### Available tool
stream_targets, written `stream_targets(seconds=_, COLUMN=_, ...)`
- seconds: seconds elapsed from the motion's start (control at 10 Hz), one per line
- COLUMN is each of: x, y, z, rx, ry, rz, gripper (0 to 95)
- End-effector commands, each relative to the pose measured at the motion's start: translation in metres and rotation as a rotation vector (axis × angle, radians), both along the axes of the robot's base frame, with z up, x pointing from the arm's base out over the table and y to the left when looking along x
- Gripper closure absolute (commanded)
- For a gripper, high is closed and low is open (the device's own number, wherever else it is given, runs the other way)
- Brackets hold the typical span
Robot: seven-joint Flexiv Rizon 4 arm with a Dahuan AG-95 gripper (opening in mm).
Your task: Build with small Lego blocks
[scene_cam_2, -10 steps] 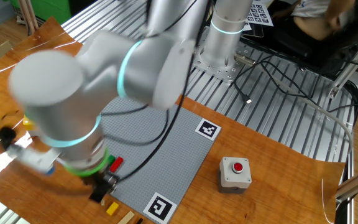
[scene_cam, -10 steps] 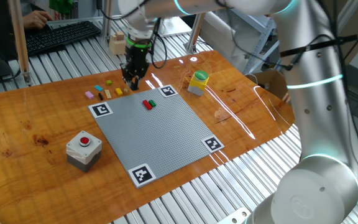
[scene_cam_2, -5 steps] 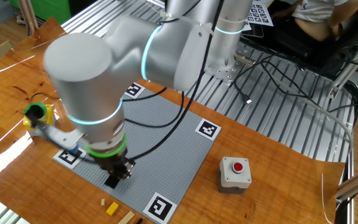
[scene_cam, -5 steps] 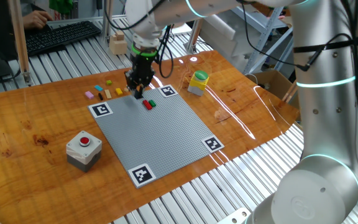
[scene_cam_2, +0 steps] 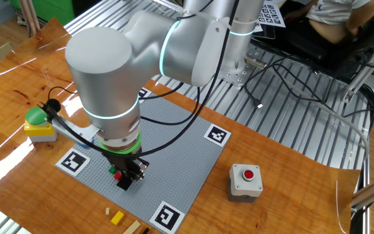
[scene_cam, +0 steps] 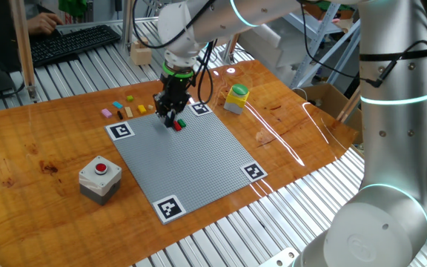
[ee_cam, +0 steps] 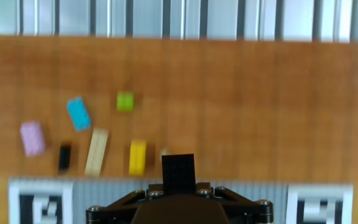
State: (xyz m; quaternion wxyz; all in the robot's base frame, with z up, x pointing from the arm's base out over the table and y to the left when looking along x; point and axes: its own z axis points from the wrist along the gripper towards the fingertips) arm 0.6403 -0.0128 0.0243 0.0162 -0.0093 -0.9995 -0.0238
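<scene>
Hand view alone — black fingertip on the tool (ee_cam: 178, 194).

Bright, even indoor light with glare on the glossy wood.

White streaks of reflected overhead light run across the varnished tabletop (scene_cam: 288, 126) in one fixed view and gleam at its far left corner in the other. Shadows are soft and short. Both fixed views are sharp. The hand view is softer: the loose bricks (ee_cam: 79, 113) look slightly blurred, and the dark fingers (ee_cam: 178, 171) sit close and underlit.
</scene>
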Motion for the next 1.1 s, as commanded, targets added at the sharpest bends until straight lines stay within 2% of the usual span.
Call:
stream_targets(seconds=0.1, x=-0.002, y=0.001, z=0.0, rx=-0.001, ry=-0.005, rz=-0.003, gripper=95.0)
stream_targets(seconds=0.5, x=-0.009, y=0.005, z=-0.006, rx=-0.001, ry=-0.016, rz=-0.012, gripper=95.0)
stream_targets(seconds=1.1, x=-0.01, y=0.006, z=-0.014, rx=-0.004, ry=-0.028, rz=-0.024, gripper=95.0)
